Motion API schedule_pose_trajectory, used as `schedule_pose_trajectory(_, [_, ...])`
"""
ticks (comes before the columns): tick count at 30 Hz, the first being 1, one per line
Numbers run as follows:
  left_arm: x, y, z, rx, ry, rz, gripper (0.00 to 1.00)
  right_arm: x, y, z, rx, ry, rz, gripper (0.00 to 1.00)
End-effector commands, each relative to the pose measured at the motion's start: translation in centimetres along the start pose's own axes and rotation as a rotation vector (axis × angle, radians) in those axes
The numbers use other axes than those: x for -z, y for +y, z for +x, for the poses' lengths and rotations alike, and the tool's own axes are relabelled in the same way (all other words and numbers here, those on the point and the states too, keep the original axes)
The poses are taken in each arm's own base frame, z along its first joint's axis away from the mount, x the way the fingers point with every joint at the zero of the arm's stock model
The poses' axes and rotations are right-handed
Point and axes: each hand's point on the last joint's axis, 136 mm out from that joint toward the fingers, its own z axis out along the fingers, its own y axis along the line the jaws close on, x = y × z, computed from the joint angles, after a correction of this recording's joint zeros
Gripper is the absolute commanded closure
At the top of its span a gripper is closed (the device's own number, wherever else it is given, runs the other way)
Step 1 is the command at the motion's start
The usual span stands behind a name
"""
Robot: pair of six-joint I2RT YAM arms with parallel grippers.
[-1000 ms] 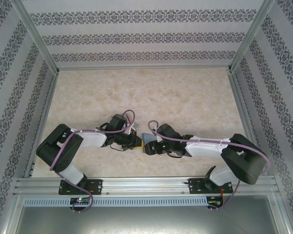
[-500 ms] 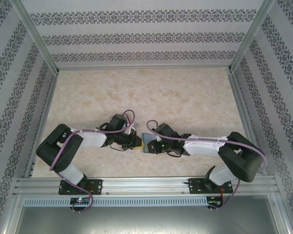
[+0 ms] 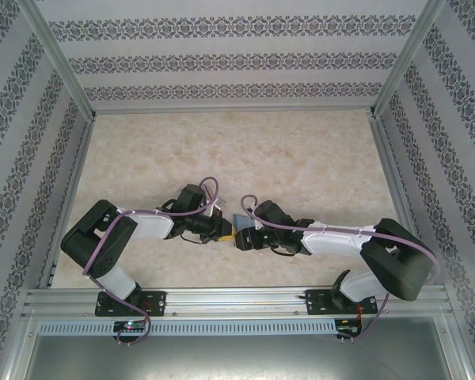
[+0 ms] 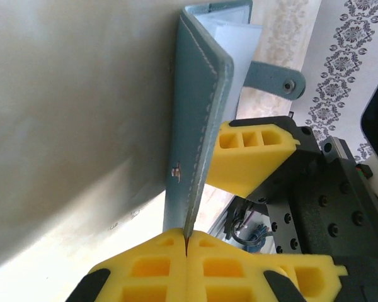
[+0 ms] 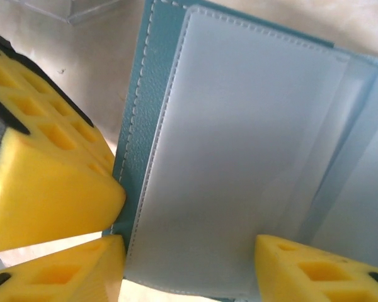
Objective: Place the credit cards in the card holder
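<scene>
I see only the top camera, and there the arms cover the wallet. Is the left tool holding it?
Observer: Yes. In the left wrist view, the left tool is shut on the edge of the wallet.
Operator: Is the wallet open or closed?
Observer: Open. The right wrist view looks straight at its pale inside pocket.
Operator: And the right tool?
Observer: The right tool is open, its fingers wide apart near the lower edge of that pocket.

Just left of the card holder (image 3: 239, 230), the left end effector (image 3: 225, 229); just right, the right end effector (image 3: 248, 237); beneath, the table (image 3: 301, 158).
</scene>
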Motion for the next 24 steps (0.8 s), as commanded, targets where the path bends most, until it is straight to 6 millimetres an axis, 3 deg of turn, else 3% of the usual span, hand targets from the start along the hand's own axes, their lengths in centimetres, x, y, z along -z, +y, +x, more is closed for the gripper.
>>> schedule_pose_trajectory(1, [0.0,-1.6,0.0,-0.034,0.016,0.061,1.00,-0.4,-0.6,0.3,-0.001,0.020,0.029,0.53])
schedule_pose_trajectory(6, [-0.1,-0.7,0.3,-0.031,0.022,0.030,1.00,0.0,-1.1,0.1,-0.012,0.006,0.037,0.64])
schedule_pose_trajectory(14, [-0.1,0.3,0.4,-0.033,0.018,-0.017,1.00,1.1,-1.2,-0.1,-0.020,-0.025,0.023,0.51])
schedule_pose_trajectory(17, [0.0,0.3,0.4,-0.036,0.015,-0.019,1.00,1.3,-1.8,-0.1,-0.029,-0.034,0.036,0.52])
schedule_pose_trajectory(20, [0.1,0.3,0.4,-0.040,0.018,-0.022,1.00,1.2,-2.3,0.3,-0.041,-0.023,0.045,0.59])
schedule_pose_trajectory(24, [0.0,0.5,0.4,-0.038,0.017,-0.025,1.00,1.0,-2.1,0.3,-0.043,-0.022,0.035,0.57])
